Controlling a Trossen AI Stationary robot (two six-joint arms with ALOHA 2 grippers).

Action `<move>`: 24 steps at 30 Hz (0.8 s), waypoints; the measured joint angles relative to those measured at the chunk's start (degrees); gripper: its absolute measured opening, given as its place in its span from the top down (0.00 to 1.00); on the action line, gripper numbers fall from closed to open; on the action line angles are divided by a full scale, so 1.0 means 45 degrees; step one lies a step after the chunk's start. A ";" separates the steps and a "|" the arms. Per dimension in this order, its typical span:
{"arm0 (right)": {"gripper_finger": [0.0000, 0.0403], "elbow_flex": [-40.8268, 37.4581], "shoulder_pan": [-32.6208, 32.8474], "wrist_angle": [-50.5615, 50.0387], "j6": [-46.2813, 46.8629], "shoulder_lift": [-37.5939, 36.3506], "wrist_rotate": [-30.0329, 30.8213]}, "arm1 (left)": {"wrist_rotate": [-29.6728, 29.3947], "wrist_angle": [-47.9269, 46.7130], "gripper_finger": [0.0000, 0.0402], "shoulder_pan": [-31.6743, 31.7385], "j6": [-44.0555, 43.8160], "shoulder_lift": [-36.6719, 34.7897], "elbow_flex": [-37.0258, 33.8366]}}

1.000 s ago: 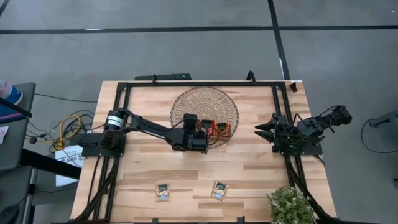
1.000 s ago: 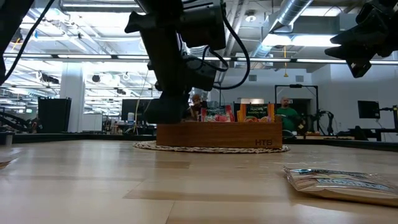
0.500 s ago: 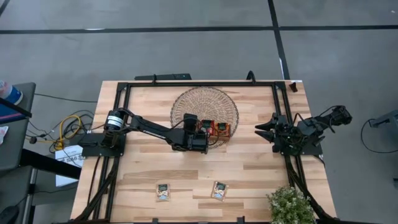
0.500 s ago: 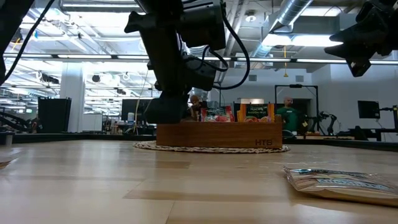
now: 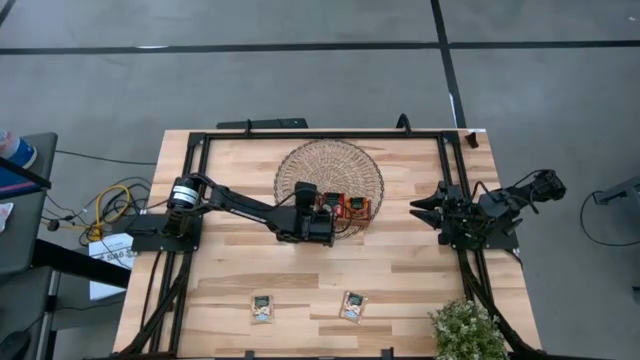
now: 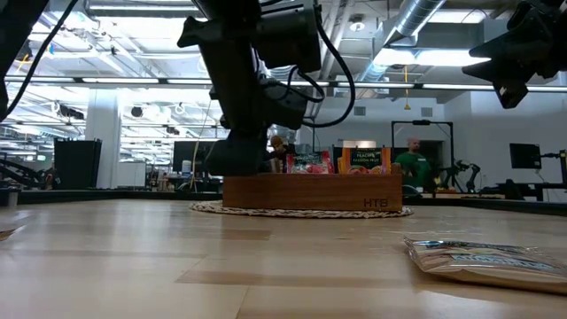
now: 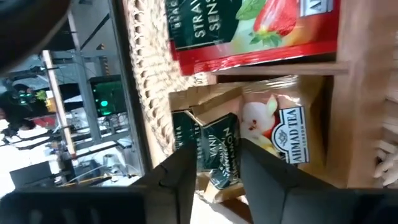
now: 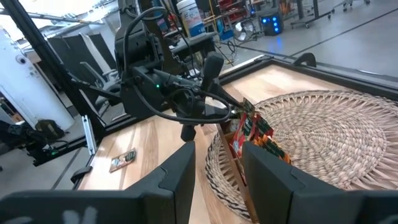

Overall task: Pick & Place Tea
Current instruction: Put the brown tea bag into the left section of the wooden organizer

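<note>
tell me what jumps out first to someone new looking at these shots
The left gripper reaches down over the wooden tray, which sits on the round wicker mat mid-table and holds upright tea sachets. Two more sachets lie flat on the table's near edge, beside a leafy plant. The right gripper waits at the right side.

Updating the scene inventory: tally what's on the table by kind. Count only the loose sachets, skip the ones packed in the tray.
loose tea sachets: 2
wicker mat: 1
wooden tray: 1
leafy plant, at the table's corner: 1
Total: 5
The sachets in the tray are too overlapped to count.
</note>
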 joint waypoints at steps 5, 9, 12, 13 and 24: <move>0.70 0.0000 0.0000 0.0000 0.0000 0.0002 0.0005 | -0.1891 -0.0782 0.67 -0.0157 0.0207 -0.0005 0.0000; 0.70 0.0000 0.0000 0.0005 0.0000 0.0005 0.0005 | -0.4259 -0.1240 0.65 -0.0309 0.1545 -0.0015 0.0000; 0.70 0.0000 0.0000 0.0015 0.0000 0.0005 0.0005 | -0.4543 -0.1185 0.65 -0.0338 0.1436 -0.0019 0.0000; 0.70 0.0000 0.0000 0.0019 0.0000 0.0003 0.0005 | -0.4289 -0.1195 0.65 -0.0360 0.1195 -0.0019 0.0000; 0.70 0.0000 0.0000 0.0083 0.0000 0.0002 0.0005 | -0.5479 -0.2485 0.65 -0.0548 0.1601 -0.0707 0.0571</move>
